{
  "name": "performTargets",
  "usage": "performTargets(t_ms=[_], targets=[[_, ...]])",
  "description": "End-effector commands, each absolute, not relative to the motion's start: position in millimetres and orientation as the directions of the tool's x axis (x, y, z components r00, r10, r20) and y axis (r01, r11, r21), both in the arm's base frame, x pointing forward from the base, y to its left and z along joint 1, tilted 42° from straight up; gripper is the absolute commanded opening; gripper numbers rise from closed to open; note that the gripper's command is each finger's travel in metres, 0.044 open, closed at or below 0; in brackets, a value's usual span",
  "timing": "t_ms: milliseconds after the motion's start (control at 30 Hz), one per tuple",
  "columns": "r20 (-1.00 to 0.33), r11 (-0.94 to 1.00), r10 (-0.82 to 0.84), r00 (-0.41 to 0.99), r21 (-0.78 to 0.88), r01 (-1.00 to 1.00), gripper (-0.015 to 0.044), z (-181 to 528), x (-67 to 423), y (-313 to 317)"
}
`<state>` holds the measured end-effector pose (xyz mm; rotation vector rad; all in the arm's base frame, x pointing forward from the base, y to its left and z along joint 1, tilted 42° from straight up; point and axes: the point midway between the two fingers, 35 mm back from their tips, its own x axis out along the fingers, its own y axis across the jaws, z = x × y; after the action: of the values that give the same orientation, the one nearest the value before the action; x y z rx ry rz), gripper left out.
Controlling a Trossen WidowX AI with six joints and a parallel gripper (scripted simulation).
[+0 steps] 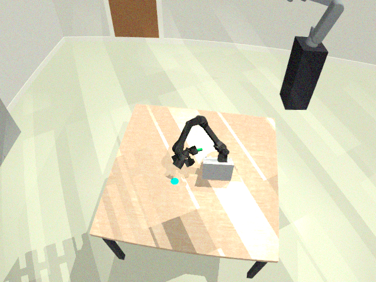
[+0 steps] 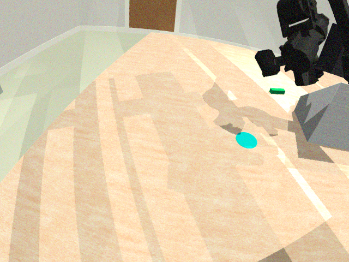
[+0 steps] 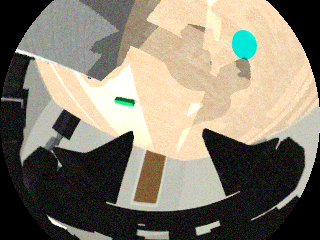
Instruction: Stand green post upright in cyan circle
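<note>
A short green post (image 1: 199, 149) (image 2: 277, 90) (image 3: 124, 102) lies on its side on a sunlit strip of the table, behind the cyan circle and to its right in the top and exterior views. In the top view its left end may be covered by the gripper's dark parts. The flat cyan circle (image 1: 174, 181) (image 2: 246, 140) (image 3: 244, 44) has nothing standing in it. My gripper (image 1: 184, 161) (image 2: 287, 73) (image 3: 168, 133) is open and empty, raised above the table. The post is seen just above the left fingertip in the wrist view.
The arm's grey base block (image 1: 217, 170) (image 2: 324, 121) (image 3: 65, 35) stands on the wooden table (image 1: 136, 194) to the right of the circle. Bands of light and the arm's shadow cross the table. A black pedestal (image 1: 303, 73) stands on the floor beyond the table.
</note>
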<state>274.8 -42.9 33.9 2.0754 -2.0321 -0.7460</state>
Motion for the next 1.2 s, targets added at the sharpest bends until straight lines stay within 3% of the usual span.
performTargets(t_ms=[0, 200, 400, 600, 733, 967, 1167], targets=[[-0.251, -0.070, -0.967, -0.042, 0.423, -0.903, 0.0374, 34.9, 274.3, -44.2], [-0.414, 0.164, -0.893, -0.178, 0.071, -0.984, 0.0233, 65.5, 256.9, -82.7], [-0.586, 0.461, -0.779, -0.221, -0.297, -0.836, 0.0233, 95.2, 231.3, -119.3], [-0.708, 0.680, -0.689, -0.152, -0.559, -0.475, 0.0233, 123.1, 202.9, -148.4], [-0.742, 0.737, -0.666, -0.080, -0.638, -0.222, 0.0233, 139.1, 186.4, -161.5], [-0.745, 0.741, -0.663, -0.076, -0.639, -0.208, 0.0233, 132.3, 187.4, -168.2], [-0.744, 0.741, -0.663, -0.076, -0.639, -0.207, 0.0233, 66.8, 182.7, -227.5]])
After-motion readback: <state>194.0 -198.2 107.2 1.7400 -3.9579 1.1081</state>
